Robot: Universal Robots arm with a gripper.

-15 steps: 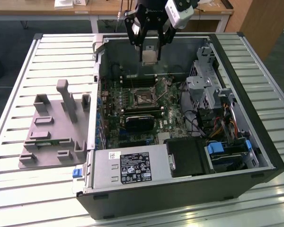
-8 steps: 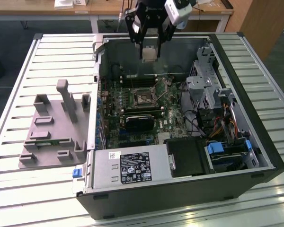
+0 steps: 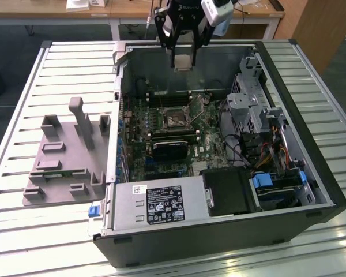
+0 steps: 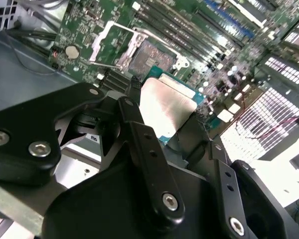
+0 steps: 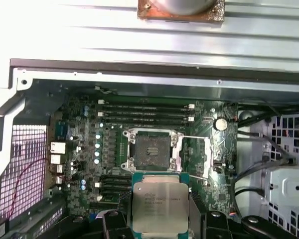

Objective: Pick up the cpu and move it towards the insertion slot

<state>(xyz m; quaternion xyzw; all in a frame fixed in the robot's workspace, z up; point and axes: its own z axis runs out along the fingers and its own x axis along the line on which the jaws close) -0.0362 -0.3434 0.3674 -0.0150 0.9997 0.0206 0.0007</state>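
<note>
The open computer case [image 3: 219, 144] sits on the slatted tabletop [image 3: 23, 133] in the exterior view (grey fixture [image 3: 63, 156] on that view's left). Above it, the end effector [image 3: 183, 60] grips the cpu [image 5: 158, 206]. First wrist view shows the insertion slot [image 5: 152, 149] uncovered, apart from the chip.

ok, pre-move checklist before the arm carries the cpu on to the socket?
1. Grip: tool shut on the cpu, chip seen between its fingers in both wrist views: ok.
2. Chip lifted clear of the board, above the open case in the exterior view: ok.
3. The insertion slot frame open, dark centre bare: ok.
4. Chip over the slot: not ok, offset to one side.
5. Chip level in the tool: cannot tell.
6. Corner orientation matches slot: cannot tell.
</note>
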